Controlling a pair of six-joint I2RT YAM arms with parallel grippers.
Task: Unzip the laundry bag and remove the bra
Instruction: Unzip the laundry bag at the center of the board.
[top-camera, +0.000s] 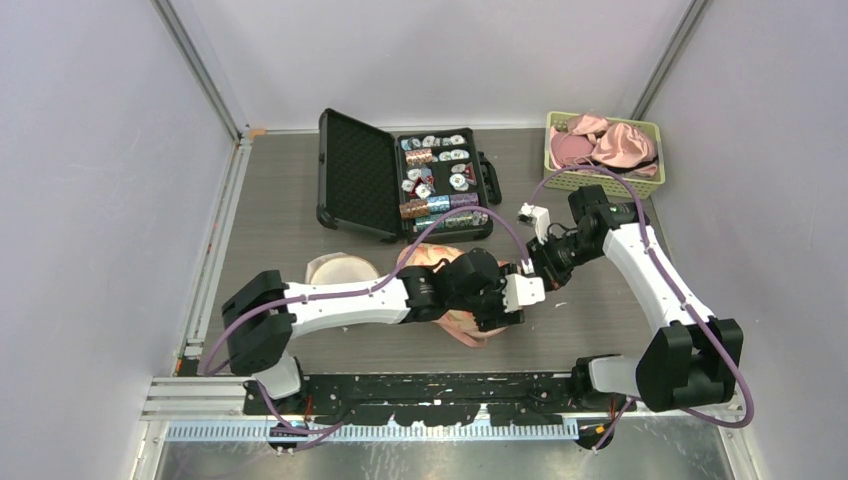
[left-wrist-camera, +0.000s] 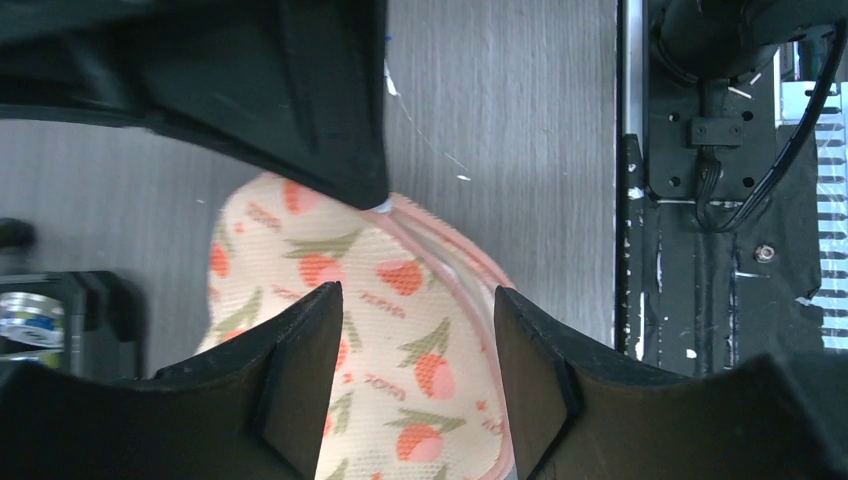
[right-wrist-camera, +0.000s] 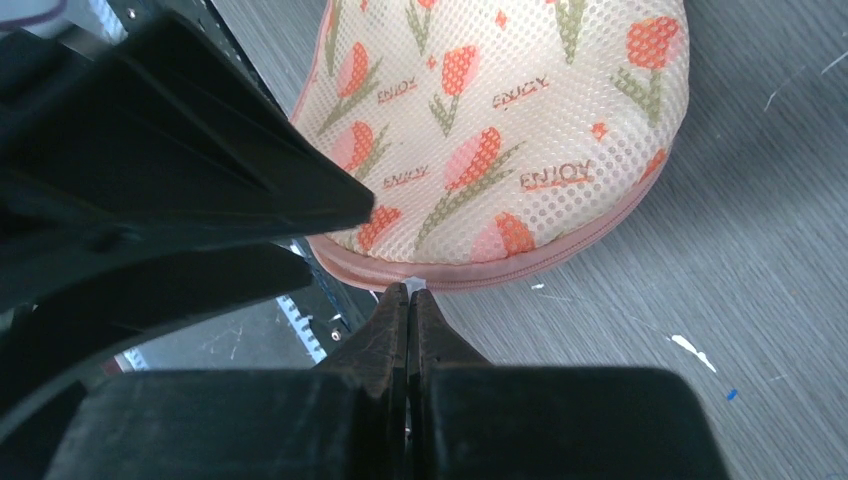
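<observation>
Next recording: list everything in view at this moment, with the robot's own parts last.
laundry bag: one, cream mesh with red tulips and pink zip, table centre
zip pull: one, pale, bag's edge
round padded item: one, cream-pink, left of the bag
case: one, black, open, back centre
basket: one, pale green, back right
garments: pink, heaped in basket
table: one, grey
left gripper: open, over the bag
right gripper: shut on zip pull
</observation>
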